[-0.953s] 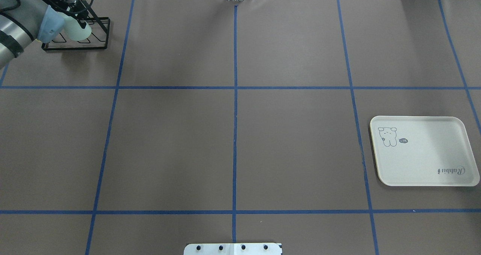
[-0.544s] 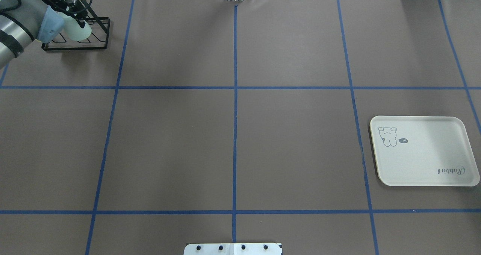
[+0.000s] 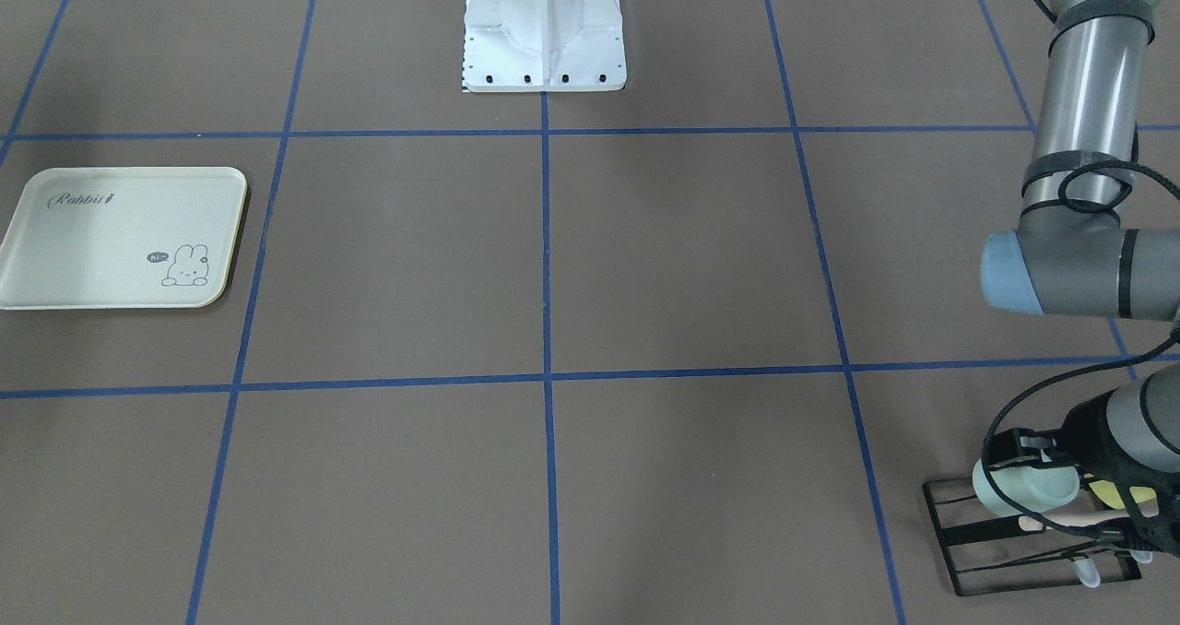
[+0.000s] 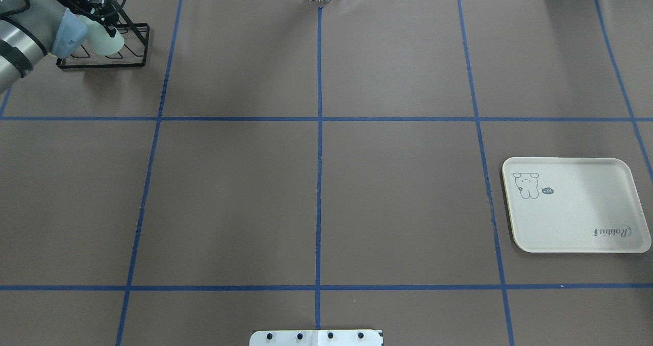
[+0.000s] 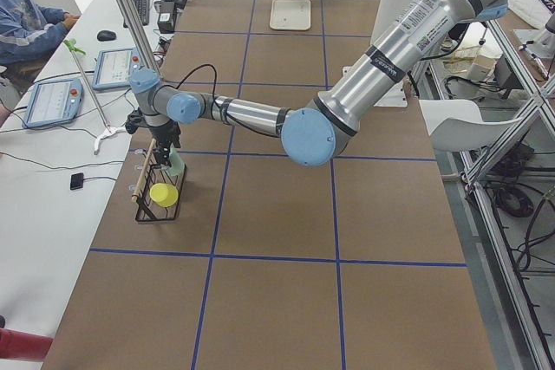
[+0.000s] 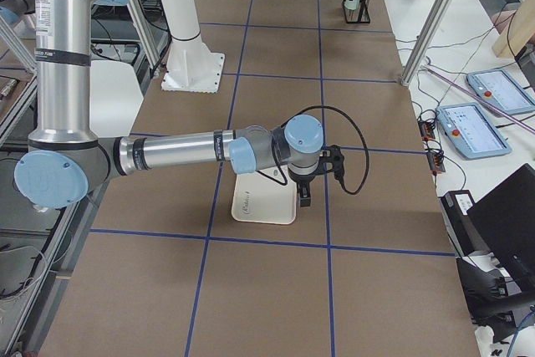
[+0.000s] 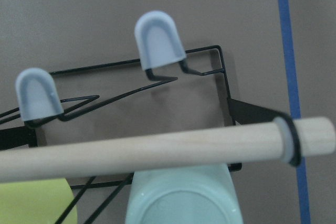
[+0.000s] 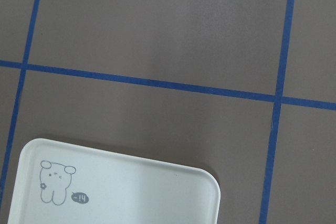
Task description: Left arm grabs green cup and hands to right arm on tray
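- Mint-green plastic first: the green cup [image 4: 104,40] is in the upper left corner of the overhead view. It lies on its side over a black wire rack [image 4: 102,66], with its base turned toward my left wrist camera.
- My left gripper [image 3: 1034,464] is open beside that cup, at the lower right of the front-facing view.
- In the left wrist view a wooden dowel [image 7: 157,148] crosses just above the cup's base. Beyond it, two blue-capped pegs [image 7: 157,38] stick up from the rack.
- A yellow-green cup [image 5: 162,194] sits on the same rack, just beside the green one.
- My left arm [image 5: 381,58] reaches out long and low to that corner of the counter [image 4: 229,193], which is brown paper crossed by blue tape lines.
- The tray [image 4: 576,218] lies flat at the right middle of the overhead view, well apart from the cup, bunny drawing facing up.
- My right arm [image 6: 175,152] holds the right gripper [image 6: 304,200] over the tray's edge. I cannot tell whether that gripper is released or clenched.
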Motion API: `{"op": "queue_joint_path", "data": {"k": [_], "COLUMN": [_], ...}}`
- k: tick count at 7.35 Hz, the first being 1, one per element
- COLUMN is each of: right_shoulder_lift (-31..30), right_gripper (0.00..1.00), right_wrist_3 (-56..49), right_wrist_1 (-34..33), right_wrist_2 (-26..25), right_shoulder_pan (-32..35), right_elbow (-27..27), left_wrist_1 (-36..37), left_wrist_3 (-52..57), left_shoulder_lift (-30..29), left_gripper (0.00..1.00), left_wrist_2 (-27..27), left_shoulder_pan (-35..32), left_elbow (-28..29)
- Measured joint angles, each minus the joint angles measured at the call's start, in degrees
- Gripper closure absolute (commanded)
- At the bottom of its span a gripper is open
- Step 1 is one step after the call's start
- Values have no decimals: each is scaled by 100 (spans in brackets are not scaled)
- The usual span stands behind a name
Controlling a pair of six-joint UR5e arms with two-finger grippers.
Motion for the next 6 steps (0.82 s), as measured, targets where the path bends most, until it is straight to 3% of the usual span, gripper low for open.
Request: {"op": "queue_joint_path", "data": {"k": [6], "right_shoulder_lift": [-23], "right_gripper": [0], "right_wrist_3": [-9], "right_wrist_1": [8], "right_wrist_2": [66], "right_shoulder_pan": [0], "right_elbow": [4], "left_wrist_1": [-66], "left_wrist_3": [-1], "left_shoulder_lift": [-53], "left_gripper": [15], "left_wrist_2": [234], "left_shoulder_pan": [-41], "left_elbow": [-1]}}
